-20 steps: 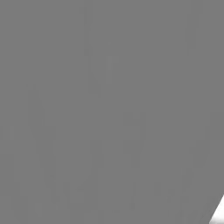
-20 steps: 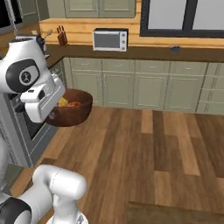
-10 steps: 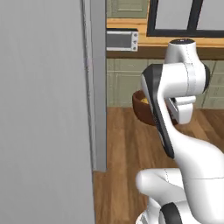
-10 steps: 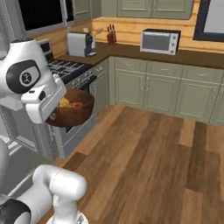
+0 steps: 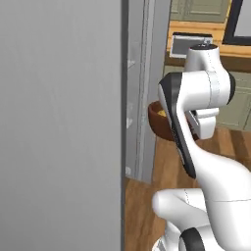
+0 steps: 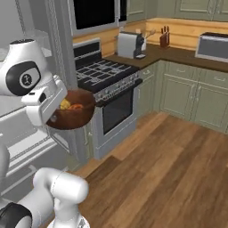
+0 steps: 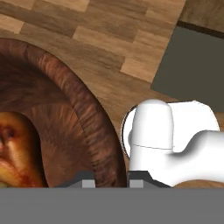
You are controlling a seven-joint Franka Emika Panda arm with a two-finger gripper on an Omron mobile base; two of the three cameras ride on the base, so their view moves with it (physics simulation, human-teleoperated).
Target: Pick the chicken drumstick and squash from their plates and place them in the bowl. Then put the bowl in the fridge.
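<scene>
I am carrying the bowl [image 6: 71,116] in the air, my gripper [image 7: 111,177] pinched onto its thick wall, one fingertip [image 7: 88,183] inside the rim and the other outside. The bowl is sitting upright, its mouth facing up, at chest height beside my forearm. In the right base view it is hanging in front of the stove [image 6: 107,87], next to the open fridge [image 6: 24,133] with its white shelves. In the left base view the bowl [image 5: 161,120] is peeking out just past the edge of the grey fridge door [image 5: 63,122]. Inside, the chicken drumstick [image 7: 15,151] is lying against the wall, its long axis running roughly along the curve; which end is the bone I cannot tell. A yellow bit, the squash [image 6: 65,104], is showing beside it.
</scene>
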